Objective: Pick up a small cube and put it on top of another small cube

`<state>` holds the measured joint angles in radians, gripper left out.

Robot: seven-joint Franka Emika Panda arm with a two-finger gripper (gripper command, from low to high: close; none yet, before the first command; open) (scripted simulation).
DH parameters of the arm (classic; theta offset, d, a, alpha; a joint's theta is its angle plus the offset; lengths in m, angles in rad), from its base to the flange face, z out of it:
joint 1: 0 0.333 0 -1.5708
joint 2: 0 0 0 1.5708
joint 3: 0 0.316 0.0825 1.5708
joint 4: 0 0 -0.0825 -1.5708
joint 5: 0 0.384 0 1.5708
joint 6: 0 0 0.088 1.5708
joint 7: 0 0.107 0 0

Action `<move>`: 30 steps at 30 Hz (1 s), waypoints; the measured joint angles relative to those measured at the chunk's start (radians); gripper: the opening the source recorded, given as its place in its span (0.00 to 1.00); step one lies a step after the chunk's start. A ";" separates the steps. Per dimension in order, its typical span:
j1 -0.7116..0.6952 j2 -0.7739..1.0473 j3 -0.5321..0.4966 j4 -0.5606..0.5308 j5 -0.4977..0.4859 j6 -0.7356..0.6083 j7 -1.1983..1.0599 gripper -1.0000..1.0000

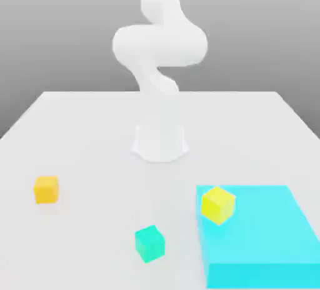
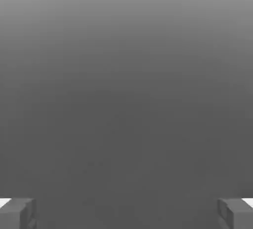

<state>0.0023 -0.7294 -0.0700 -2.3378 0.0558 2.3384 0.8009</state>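
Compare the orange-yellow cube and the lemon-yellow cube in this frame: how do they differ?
The orange-yellow cube is a deeper, warmer shade; the lemon-yellow cube is paler and greener. The orange-yellow cube rests on the white table at the exterior view's left; the lemon-yellow cube sits on the cyan block at the right, near its corner, and is turned at an angle. Both look similar in size, with plain faces.

Lemon-yellow cube [image 1: 218, 204] on cyan slab [image 1: 269, 239], white table [image 1: 81, 132]

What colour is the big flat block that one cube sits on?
Bright cyan: the flat block shows best in the exterior view.
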 joint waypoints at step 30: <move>-0.276 0.760 -0.509 -0.465 0.120 0.492 0.405 0.50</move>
<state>-0.2734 0.0308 -0.5794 -2.8030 0.1757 2.8305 1.2062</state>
